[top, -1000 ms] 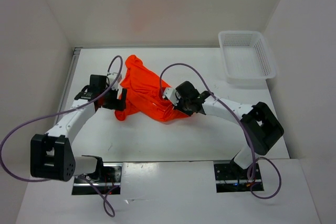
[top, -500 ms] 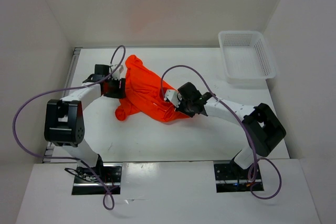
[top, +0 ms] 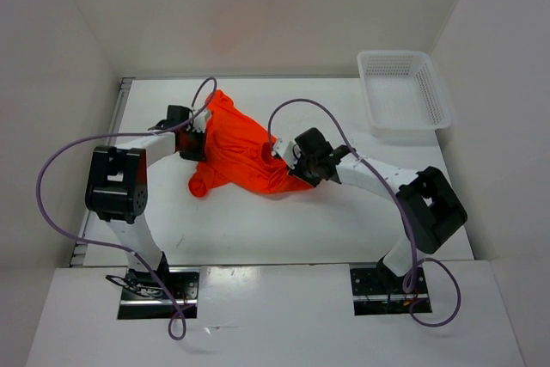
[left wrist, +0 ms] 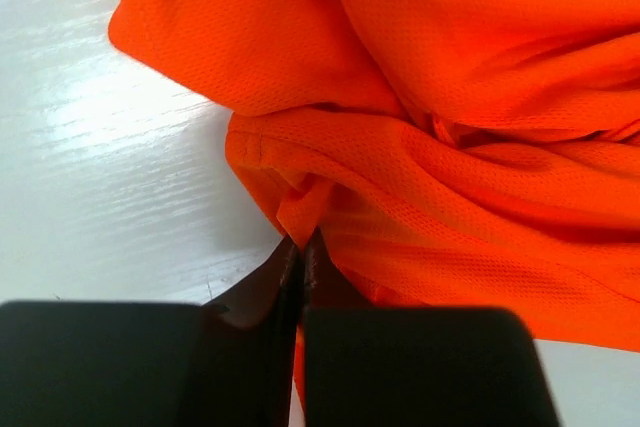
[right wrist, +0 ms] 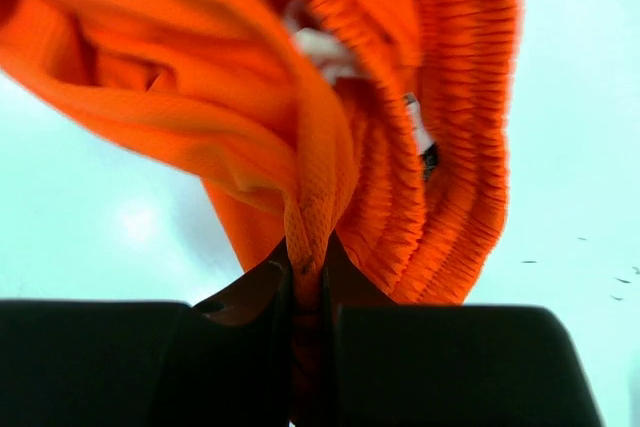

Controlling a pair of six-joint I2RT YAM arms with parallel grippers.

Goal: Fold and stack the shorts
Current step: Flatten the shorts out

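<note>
Two narrow pinches hold the shorts [top: 245, 148], crumpled on the table [top: 344, 217]: left tool [left wrist: 302, 252] and right tool [right wrist: 308, 269] each clamp a thin fold that could slip free when pulled taut.

Orange shorts [top: 243, 150] lie in a crumpled heap across the middle of a white bench [top: 258, 221], filling the space between the two arms. The left pincer [top: 194, 138] meets the heap's left edge and the right pincer [top: 290, 161] its right edge. Each is clamped on a fold of cloth, so no gap shows at either side. A white mesh basket [top: 408, 129] occupies the far right corner, well apart from the heap. Bare bench lies in front of the heap, behind it, and between heap and basket. Purple cables [top: 301, 101] arch above both arms. White walls [top: 258, 15] close the left, back and right.
</note>
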